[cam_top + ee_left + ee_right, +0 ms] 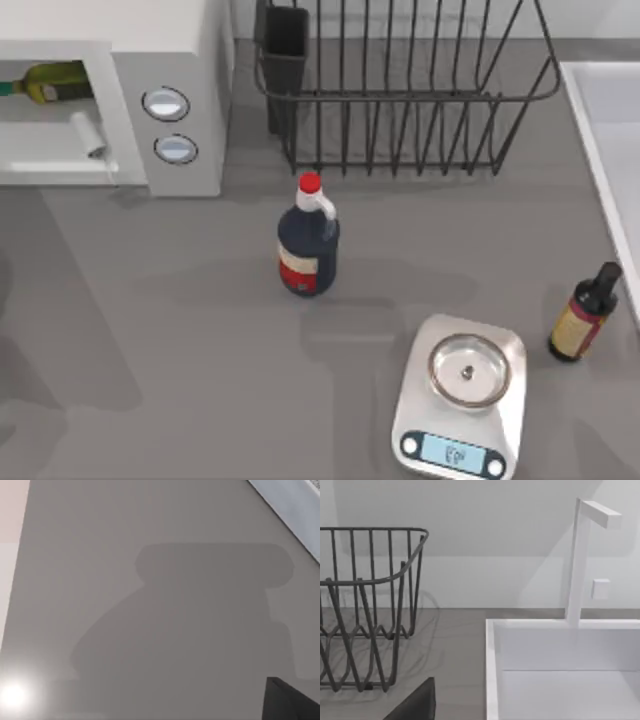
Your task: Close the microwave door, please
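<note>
The white microwave point(180, 60) stands at the table's back left, with two round knobs point(166, 104) on its front panel. Its door point(45, 150) hangs open, folded out toward the table's front, and the small white bar lies inside the cavity, at its right side. A yellow-green bottle point(52, 82) lies inside the open cavity. A dark edge of my left gripper point(287, 702) shows over bare grey table point(150, 605). A dark edge of my right gripper point(415, 705) shows near the wire rack point(365, 605) and the white sink point(560, 650).
A black wire dish rack point(400, 90) stands at the back middle, and the sink point(610, 110) at the right edge. A dark jug with a red cap point(308, 240) stands mid-table. A kitchen scale point(462, 395) and a dark bottle point(585, 315) are at the front right.
</note>
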Action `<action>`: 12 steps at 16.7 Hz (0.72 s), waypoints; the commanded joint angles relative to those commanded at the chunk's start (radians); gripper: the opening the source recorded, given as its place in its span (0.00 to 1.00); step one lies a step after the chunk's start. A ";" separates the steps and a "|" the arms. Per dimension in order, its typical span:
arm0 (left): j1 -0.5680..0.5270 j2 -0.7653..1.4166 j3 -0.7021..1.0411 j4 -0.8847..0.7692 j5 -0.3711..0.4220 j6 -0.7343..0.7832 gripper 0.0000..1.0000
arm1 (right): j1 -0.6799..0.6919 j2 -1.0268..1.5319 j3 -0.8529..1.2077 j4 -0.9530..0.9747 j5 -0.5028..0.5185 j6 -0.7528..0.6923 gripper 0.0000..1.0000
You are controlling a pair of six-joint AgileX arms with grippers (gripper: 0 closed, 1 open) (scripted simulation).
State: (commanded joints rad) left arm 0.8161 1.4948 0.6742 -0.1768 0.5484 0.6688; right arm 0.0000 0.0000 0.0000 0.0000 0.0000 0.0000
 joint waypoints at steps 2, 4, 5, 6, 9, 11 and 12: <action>-0.088 -0.097 -0.075 0.028 -0.047 -0.078 0.00 | 0.000 0.000 0.000 0.000 0.000 0.000 1.00; -0.173 -0.186 -0.155 0.055 -0.093 -0.159 0.00 | 0.000 0.000 0.000 0.000 0.000 0.000 1.00; -0.202 -0.215 -0.183 0.066 -0.112 -0.187 0.00 | 0.000 0.000 0.000 0.000 0.000 0.000 1.00; -0.221 -0.233 -0.201 0.074 -0.125 -0.205 0.00 | 0.000 0.000 0.000 0.000 0.000 0.000 1.00; -0.228 -0.241 -0.208 0.078 -0.131 -0.213 0.00 | 0.000 0.000 0.000 0.000 0.000 0.000 1.00; -0.227 -0.237 -0.207 0.076 -0.129 -0.214 0.00 | 0.000 0.000 0.000 0.000 0.000 0.000 1.00; -0.239 -0.243 -0.210 0.076 -0.139 -0.226 0.00 | 0.000 0.000 0.000 0.000 0.000 0.000 1.00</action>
State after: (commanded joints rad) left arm 0.5769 1.2519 0.4639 -0.1007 0.4096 0.4426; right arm 0.0000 0.0000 0.0000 0.0000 0.0000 0.0000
